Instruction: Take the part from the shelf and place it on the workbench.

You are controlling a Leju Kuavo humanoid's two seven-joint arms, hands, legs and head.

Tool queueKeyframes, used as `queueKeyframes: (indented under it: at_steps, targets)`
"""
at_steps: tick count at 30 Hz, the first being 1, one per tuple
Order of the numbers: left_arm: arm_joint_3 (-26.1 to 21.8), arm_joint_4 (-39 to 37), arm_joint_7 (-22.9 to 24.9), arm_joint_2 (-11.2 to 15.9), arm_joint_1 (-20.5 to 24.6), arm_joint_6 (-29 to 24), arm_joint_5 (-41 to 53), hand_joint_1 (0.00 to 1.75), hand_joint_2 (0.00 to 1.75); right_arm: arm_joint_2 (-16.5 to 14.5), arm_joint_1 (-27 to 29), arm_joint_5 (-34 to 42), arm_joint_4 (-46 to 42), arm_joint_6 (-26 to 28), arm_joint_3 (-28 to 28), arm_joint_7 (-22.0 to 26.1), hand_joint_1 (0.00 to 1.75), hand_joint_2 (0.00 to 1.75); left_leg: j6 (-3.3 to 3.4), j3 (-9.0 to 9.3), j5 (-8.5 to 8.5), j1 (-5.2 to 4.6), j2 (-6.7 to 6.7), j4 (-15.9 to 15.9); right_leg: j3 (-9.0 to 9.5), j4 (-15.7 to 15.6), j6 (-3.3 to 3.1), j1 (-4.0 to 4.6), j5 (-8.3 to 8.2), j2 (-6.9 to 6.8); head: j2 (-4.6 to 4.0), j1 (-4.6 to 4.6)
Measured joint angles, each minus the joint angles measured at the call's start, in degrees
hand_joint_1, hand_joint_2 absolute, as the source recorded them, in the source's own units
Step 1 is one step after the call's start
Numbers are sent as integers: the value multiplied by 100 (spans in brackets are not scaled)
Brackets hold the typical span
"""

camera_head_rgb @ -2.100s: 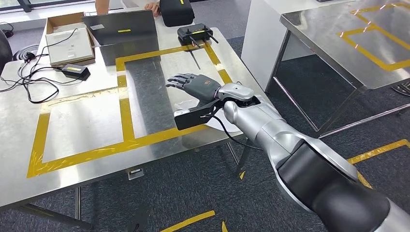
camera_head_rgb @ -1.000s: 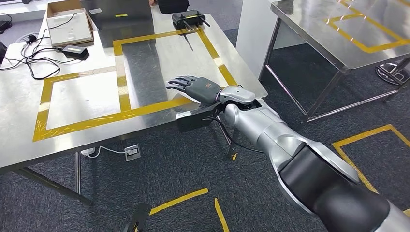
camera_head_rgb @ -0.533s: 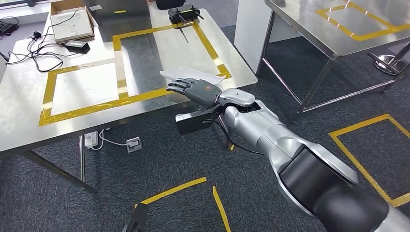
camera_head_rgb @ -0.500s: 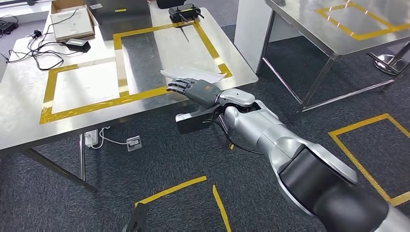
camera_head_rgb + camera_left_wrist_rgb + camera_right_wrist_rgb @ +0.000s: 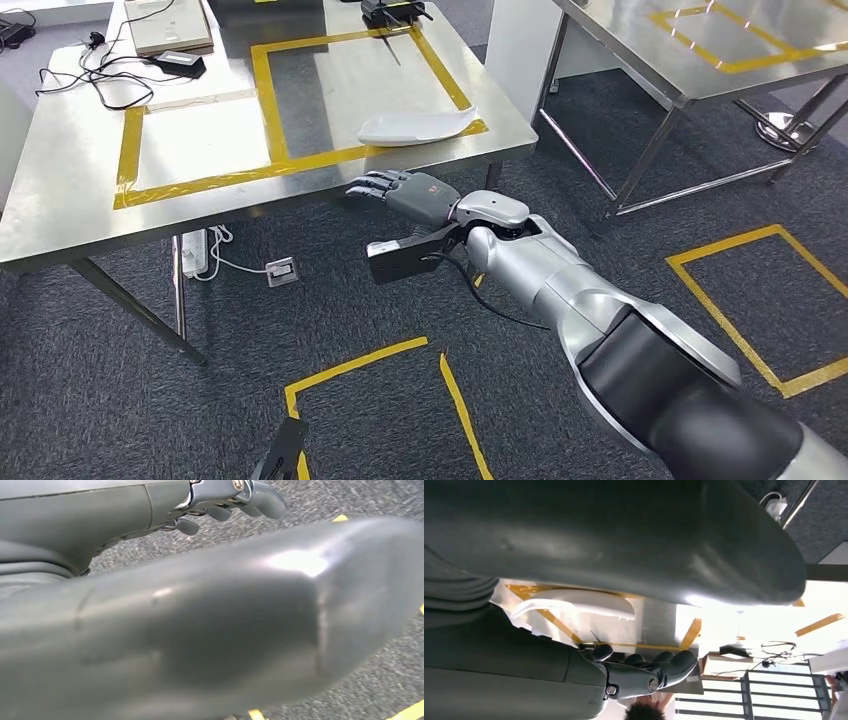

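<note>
The part, a white curved shell (image 5: 415,126), lies on the steel workbench (image 5: 90,225) inside the yellow taped frame, near the table's front right corner. My right hand (image 5: 405,190) hovers over the floor just in front of the table edge, apart from the part, fingers stretched out and holding nothing. In the right wrist view the white part (image 5: 574,602) rests on the tabletop beyond the dark fingers (image 5: 644,670). My left hand (image 5: 150,630) hangs over the grey carpet with its fingers (image 5: 240,500) spread from the thumb and nothing in them.
A second steel table (image 5: 690,60) stands to the right. Cables (image 5: 90,70), a flat box (image 5: 170,25) and a black controller (image 5: 390,10) sit at the workbench's far side. A power strip (image 5: 200,255) lies under it. Yellow tape (image 5: 370,360) marks the floor. A person's head (image 5: 644,711) shows beyond the table.
The whole view has shifted as I back away from the workbench. My right hand, earlier over the part on the table, is now off the edge, and the part stays lying on the table.
</note>
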State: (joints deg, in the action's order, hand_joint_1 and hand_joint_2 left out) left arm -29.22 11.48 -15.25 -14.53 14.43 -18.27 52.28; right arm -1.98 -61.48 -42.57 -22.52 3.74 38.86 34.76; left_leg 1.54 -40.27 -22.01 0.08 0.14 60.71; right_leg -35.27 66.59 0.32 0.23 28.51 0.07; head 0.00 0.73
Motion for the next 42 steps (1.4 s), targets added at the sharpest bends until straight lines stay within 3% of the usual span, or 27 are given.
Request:
queueKeyframes:
  at_steps: [2, 3, 5, 6, 7, 9, 10, 11, 13, 14, 15, 17, 18, 20, 22, 24, 26, 27, 28, 30, 32, 33, 35, 37, 39, 41, 42]
  targets:
    - [-2, 3, 2, -7, 8, 0, 1, 0, 0, -6, -42, 4, -23, -1, -8, 7, 0, 0, -58, -45, 115, 12, 10, -30, 414, -602, -83, 68, 149, -12, 0, 6]
    - [-3, 4, 2, -10, 12, 0, 2, 0, 0, -9, -58, 6, -31, -2, -12, 8, 0, 0, -97, -46, 178, 25, 16, -64, 461, -728, -103, 91, 162, -18, 0, 15]
    - [-4, 0, 4, -10, 14, 0, 2, 0, 0, -11, -62, 7, -32, -5, -13, 7, 0, 0, -168, -56, 248, 40, 12, -123, 425, -829, -147, 81, 1, -35, 0, 43]
    - [-4, -3, 6, -8, 12, 0, 2, 0, 0, -14, -57, 6, -32, -8, -13, 7, 0, 0, -200, -89, 150, 39, 2, -80, 393, -880, -171, 56, -94, -48, 0, 46]
    - [-5, -5, 8, -2, 11, 0, 2, 0, 0, -19, -53, 7, -32, -10, -13, 7, 0, 0, -231, -141, -55, 37, -7, 59, 347, -926, -186, 24, -189, -59, 0, 47]
    - [-5, -7, 9, 11, 13, 0, 1, 0, 0, -28, -49, 9, -32, -20, -13, 4, 0, 0, -291, -258, -636, 58, -15, 629, 204, -943, -199, -6, -339, -63, 0, 46]
    - [-5, -7, 8, 19, 14, 0, 0, 0, 0, -31, -40, 11, -31, -31, -13, -2, 0, 0, -322, -291, -811, 72, -14, 954, 113, -939, -189, -21, -409, -64, 0, 45]
    - [-5, -7, 7, 26, 13, 0, 0, 0, 0, -31, -24, 11, -29, -45, -13, -10, 0, 0, -354, -281, -846, 88, -14, 1201, 16, -931, -173, -38, -479, -68, 1, 46]
    - [-5, -7, 4, 39, 11, 0, 2, 0, 0, -30, 11, 11, -21, -67, -13, -27, 0, 0, -423, -63, -598, 131, -12, 1255, -193, -894, -114, -84, -610, -75, 1, 46]
    - [-5, -6, 1, 43, 14, 1, 4, 0, 0, -28, 24, 11, -18, -72, -13, -31, 0, 0, -467, 158, -511, 162, -12, 1033, -294, -857, -70, -106, -668, -76, 1, 45]
    - [-5, -4, -6, 44, 18, 4, 7, 0, 0, -22, 29, 14, -15, -73, -16, -33, 0, 0, -502, 430, -544, 174, -18, 705, -392, -812, -23, -115, -716, -73, 0, 38]
    - [-6, 1, -21, 42, 28, 19, 12, 0, 0, -8, 35, 21, -14, -74, -31, -32, 0, 0, -459, 780, -756, 182, -41, 198, -511, -738, 59, -98, -810, -65, 0, 41]
    - [-7, 2, -27, 40, 27, 26, 13, 0, 0, -2, 41, 25, -13, -77, -39, -33, 0, 0, -400, 829, -817, 168, -50, 96, -538, -728, 85, -85, -862, -62, 0, 49]
    - [-8, -2, -27, 40, 13, 32, 13, 0, 0, 4, 68, 26, -5, -90, -43, -38, 0, 0, -269, 738, -761, 173, -44, 110, -576, -735, 127, -90, -913, -57, 0, 67]
    - [-9, -5, -22, 41, 6, 33, 13, 0, 0, 9, 94, 24, 5, -104, -43, -44, 0, 0, -159, 619, -657, 164, -32, 121, -696, -484, 164, -105, -623, -54, 0, 73]
    - [-9, -4, -20, 42, 9, 33, 13, 0, 0, 9, 104, 24, 10, -116, -43, -47, 0, 0, -87, 486, -544, 136, -29, 121, -895, 207, 179, -100, -75, -49, 0, 78]
    - [-9, -4, -50, 46, 7, 35, 13, 0, 0, 8, 123, 22, 12, -130, -43, -52, 0, 0, -49, 356, -445, 94, -32, 121, -1012, 851, 154, -79, 216, -44, 0, 78]
    - [-9, -4, -95, 51, 5, 48, 13, 0, 0, 8, 136, 17, 13, -135, -43, -56, 0, 0, -36, 288, -398, 69, -35, 121, -955, 941, 116, -58, 176, -40, 0, 78]
    - [-9, -3, -156, 58, 4, 71, 13, 0, 0, 8, 146, 11, 14, -136, -43, -64, 0, 0, -25, 224, -351, 41, -38, 120, -802, 834, 55, -25, 56, -32, 0, 78]
    - [-9, -2, -280, 65, 3, 150, 19, 0, 0, 5, 146, -1, 13, -127, -43, -81, 0, 0, -18, 130, -260, -5, -37, 109, -272, 183, -148, 62, -116, -15, 0, 73]
    - [-9, -1, -357, 70, 5, 232, 37, 0, 0, -3, 129, -7, 11, -108, -43, -92, 0, 0, -54, 107, -180, 7, -22, 78, 139, -443, -292, 134, -33, -8, 0, 74]
    - [-9, -1, -379, 70, 6, 263, 45, 0, 0, -9, 122, -9, 11, -99, -43, -95, 0, 0, -89, 110, -141, 27, -12, 51, 218, -602, -326, 154, 25, -8, 0, 85]
    - [-9, -1, -398, 77, 5, 297, 51, 0, 0, -19, 115, -15, 11, -92, -43, -96, 0, 0, -155, 118, -65, 48, -2, -13, 255, -765, -323, 157, -64, -8, 0, 114]
    - [-9, 2, -399, 90, 1, 303, 49, 0, 87, -32, 115, -20, 11, -92, -43, -100, 0, 0, -210, 52, -183, 19, -17, 90, 289, -943, -307, 100, -215, -23, 0, 121]
    - [-9, 4, -397, 114, -5, 305, 46, 0, 87, -52, 124, -22, 13, -93, -43, -102, 0, 0, -273, -138, -569, 11, -34, 604, 266, -1026, -283, 50, -322, -33, 0, 110]
    - [-9, 3, -378, 135, -19, 306, 49, 0, 0, -63, 160, -26, 14, -101, -43, -106, 0, 0, -350, -319, -881, 48, -33, 1231, 199, -1016, -254, 23, -373, -47, 0, 106]
    - [-9, 2, -362, 143, -27, 306, 51, 0, 0, -64, 180, -28, 14, -108, -43, -111, 0, 0, -387, -312, -905, 67, -31, 1355, 164, -1002, -237, 7, -392, -52, 0, 107]
